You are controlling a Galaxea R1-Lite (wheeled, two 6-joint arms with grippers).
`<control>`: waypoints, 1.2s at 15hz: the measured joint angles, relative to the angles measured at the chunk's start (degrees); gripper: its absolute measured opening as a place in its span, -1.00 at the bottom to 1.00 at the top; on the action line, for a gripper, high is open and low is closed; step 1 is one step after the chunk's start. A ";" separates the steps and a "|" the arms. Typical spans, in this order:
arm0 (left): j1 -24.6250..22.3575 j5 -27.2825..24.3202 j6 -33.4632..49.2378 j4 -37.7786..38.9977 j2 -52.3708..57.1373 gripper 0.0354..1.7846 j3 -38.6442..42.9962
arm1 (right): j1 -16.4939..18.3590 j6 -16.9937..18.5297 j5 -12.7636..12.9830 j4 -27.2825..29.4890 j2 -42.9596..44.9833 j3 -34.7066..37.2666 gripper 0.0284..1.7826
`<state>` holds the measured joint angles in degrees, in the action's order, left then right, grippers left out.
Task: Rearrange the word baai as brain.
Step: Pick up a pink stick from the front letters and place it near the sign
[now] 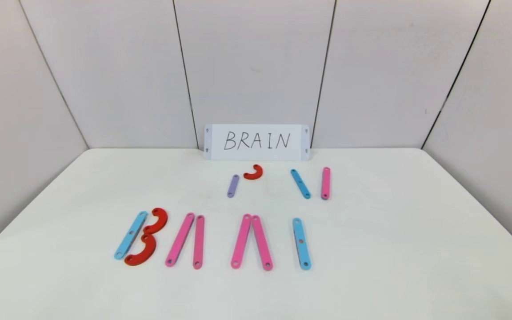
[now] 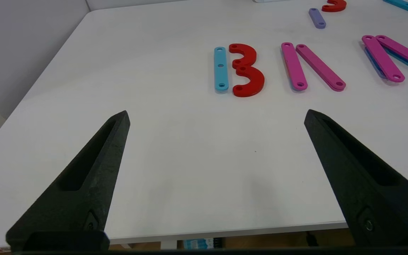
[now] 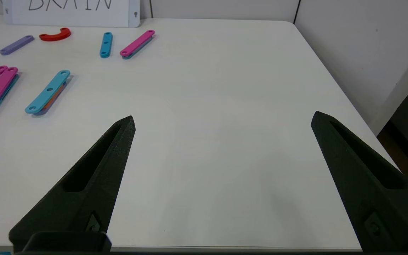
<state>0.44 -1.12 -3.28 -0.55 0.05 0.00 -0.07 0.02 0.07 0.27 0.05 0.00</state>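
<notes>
While parked, both jaws wide, seemingly empty

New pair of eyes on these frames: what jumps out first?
A row of big letters built from flat pink, blue and red plastic strips across the white table's near half. Behind it, a white card handwritten "BRAIN" leans on the back wall, with four spare strips before it.
</notes>
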 joint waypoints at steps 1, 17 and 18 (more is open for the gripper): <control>0.00 0.00 -0.07 0.11 0.00 0.94 0.00 | 0.00 0.02 0.02 0.00 0.00 0.00 0.95; 0.22 -0.74 -0.27 -2.72 -27.11 0.94 -24.27 | -0.77 -0.24 -0.62 3.89 -25.60 -31.81 0.95; 0.24 -0.80 -0.33 -2.78 -32.12 0.94 -27.61 | -0.83 -0.24 -0.71 3.94 -30.12 -35.22 0.95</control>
<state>0.68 -1.93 -3.61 -3.33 -32.07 -27.61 -0.90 -0.22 -0.63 4.21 -30.07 -35.22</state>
